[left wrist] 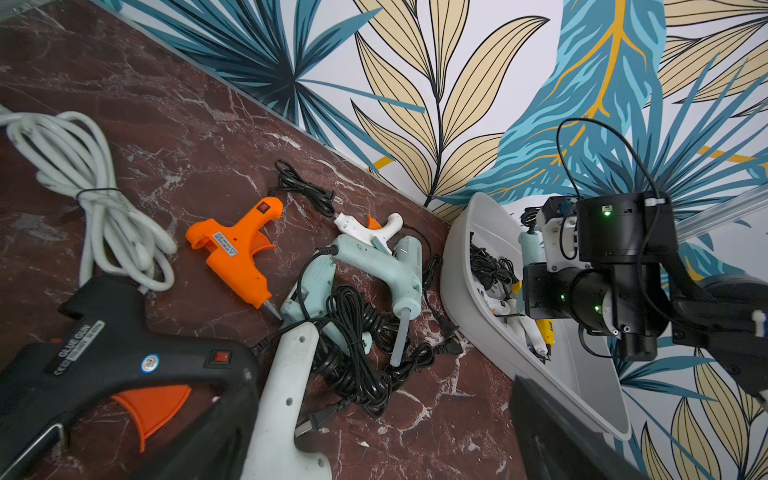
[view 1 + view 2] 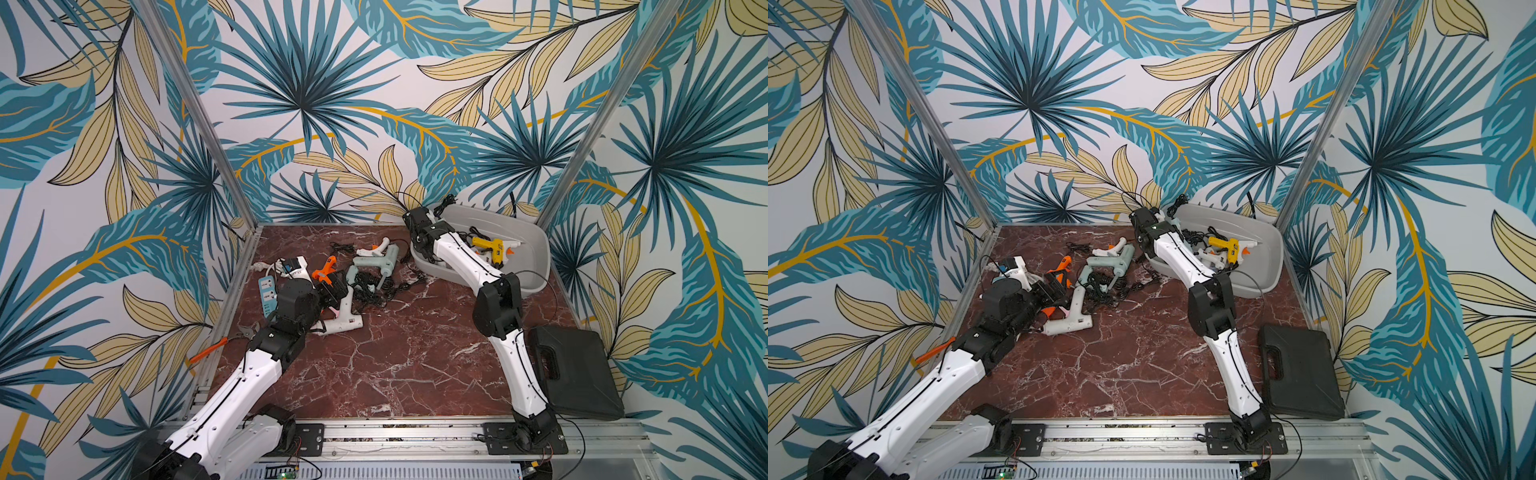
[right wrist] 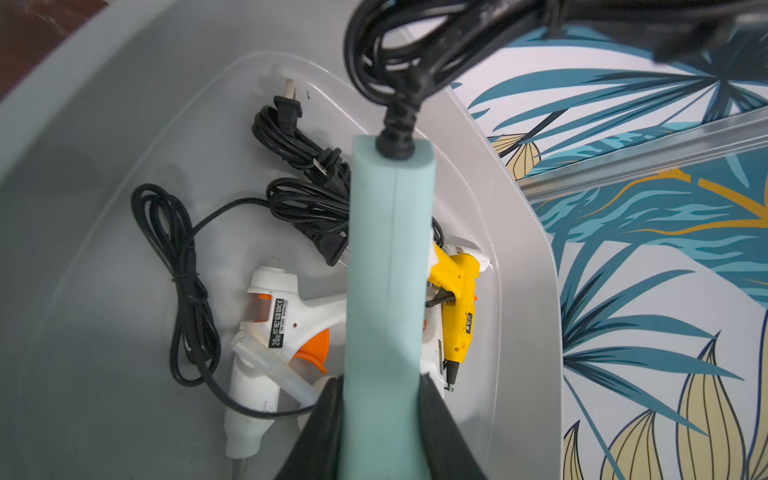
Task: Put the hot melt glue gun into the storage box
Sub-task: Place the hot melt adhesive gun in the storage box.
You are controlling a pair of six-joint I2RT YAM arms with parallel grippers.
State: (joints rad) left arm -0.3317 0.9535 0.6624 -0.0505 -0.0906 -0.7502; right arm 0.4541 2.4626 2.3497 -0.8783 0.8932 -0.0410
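**Figure. Bimanual cell over a red-brown marble-patterned tabletop (image 2: 395, 374), shown from above and from both wrists.**

The light grey, lidless plastic storage box (image 2: 492, 220) (image 2: 1235, 216) stood right of centre in both top views, in the upper right corner of the tabletop. The right gripper (image 3: 380, 390) reached in over the box. Its 2 black fingers (image 3: 324, 424) were clamped on the handle of a pale mint-green plastic hot melt glue gun (image 3: 390, 257). The gun hung above the box's interior, with its bundled black cord (image 3: 411, 54) at the handle's free end. Whether it touched anything below could not be told.

On the box floor lay a yellow glue gun (image 2: 488, 245), a white glue gun with an orange trigger (image 3: 270, 332) and coils of black flex (image 3: 183, 270).

Left of centre in both top views, the left gripper (image 1: 382, 384) hovered with its jaws spread wide and nothing between them. Below it lay a loose pile:
- an orange glue gun (image 2: 326, 270) (image 1: 237, 253)
- 2 further mint-green guns (image 1: 382, 266)
- a small white gun (image 1: 365, 224)
- a large white gun (image 2: 345, 322)
- a black gun labelled GLUE GUN (image 1: 104, 365)
- tangled black leads (image 1: 353, 345)

A flat black plastic case with a moulded handle (image 2: 577, 370) lay at the lower right of the tabletop, apart from the box.
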